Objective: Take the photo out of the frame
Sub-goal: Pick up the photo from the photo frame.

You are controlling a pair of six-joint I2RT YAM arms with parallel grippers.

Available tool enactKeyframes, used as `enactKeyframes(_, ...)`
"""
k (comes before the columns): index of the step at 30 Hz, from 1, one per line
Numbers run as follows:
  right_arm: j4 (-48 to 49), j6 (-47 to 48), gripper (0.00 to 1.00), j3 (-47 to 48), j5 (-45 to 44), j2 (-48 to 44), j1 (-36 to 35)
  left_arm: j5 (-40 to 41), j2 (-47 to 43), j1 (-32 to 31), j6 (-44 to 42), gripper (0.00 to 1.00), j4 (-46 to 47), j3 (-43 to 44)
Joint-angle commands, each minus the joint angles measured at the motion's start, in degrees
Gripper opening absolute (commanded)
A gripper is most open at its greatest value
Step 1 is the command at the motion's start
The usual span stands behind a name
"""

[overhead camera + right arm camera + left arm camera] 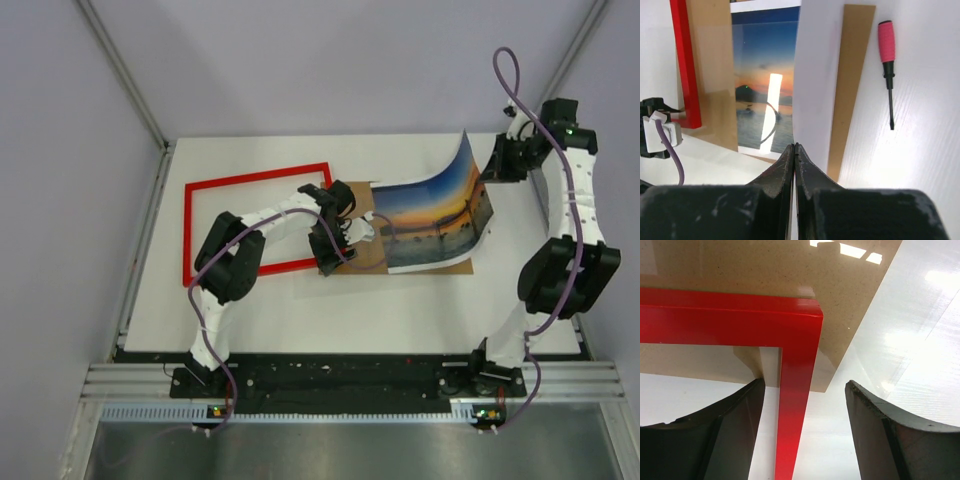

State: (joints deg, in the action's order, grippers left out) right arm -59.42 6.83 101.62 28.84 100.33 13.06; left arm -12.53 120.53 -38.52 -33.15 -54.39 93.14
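The thin red frame (258, 220) lies flat on the left half of the white table, with nothing in its opening. My left gripper (333, 238) hangs open over the frame's front bar. In the left wrist view that bar (792, 410) runs between the two fingers (735, 430) without touching either. The photo (440, 215), a sunset over water, curls up from the brown backing board (365, 255). My right gripper (492, 168) is shut on the photo's raised far edge. The right wrist view shows the gripper (795, 146) pinching the sheet, its picture side (765, 75) to the left.
A screwdriver (887, 65) with a pink handle lies on the table to the right of the backing board (850, 75). The red frame (685, 65) shows at the left of the right wrist view. Grey walls close in the table on three sides.
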Motion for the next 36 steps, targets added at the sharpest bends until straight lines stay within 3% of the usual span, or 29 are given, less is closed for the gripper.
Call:
enactKeyframes(1,-3.0,0.6,0.0,10.0,-2.6,-3.2,0.9,-0.3,0.1,-0.1,0.3,0.72,0.0,0.2)
enactKeyframes(6,-8.2,0.7,0.0,21.9,-3.4,-0.3,0.4,-0.6,0.1,0.1,0.7,0.74,-0.3,1.3)
enactKeyframes(14,-7.1,0.5,0.0,26.3,0.1,-3.5,-3.7,-2.1,-2.9,1.3,1.6,0.98,-1.2,5.2)
enactKeyframes(30,-4.2,-1.6,0.0,33.4,3.2,-6.3,-6.8,-2.5,-7.4,4.3,1.4,0.98,-1.9,12.2)
enactKeyframes(36,-2.6,-3.0,0.0,34.4,6.2,-7.4,-9.3,-1.5,-7.8,4.9,3.3,0.98,2.7,10.7)
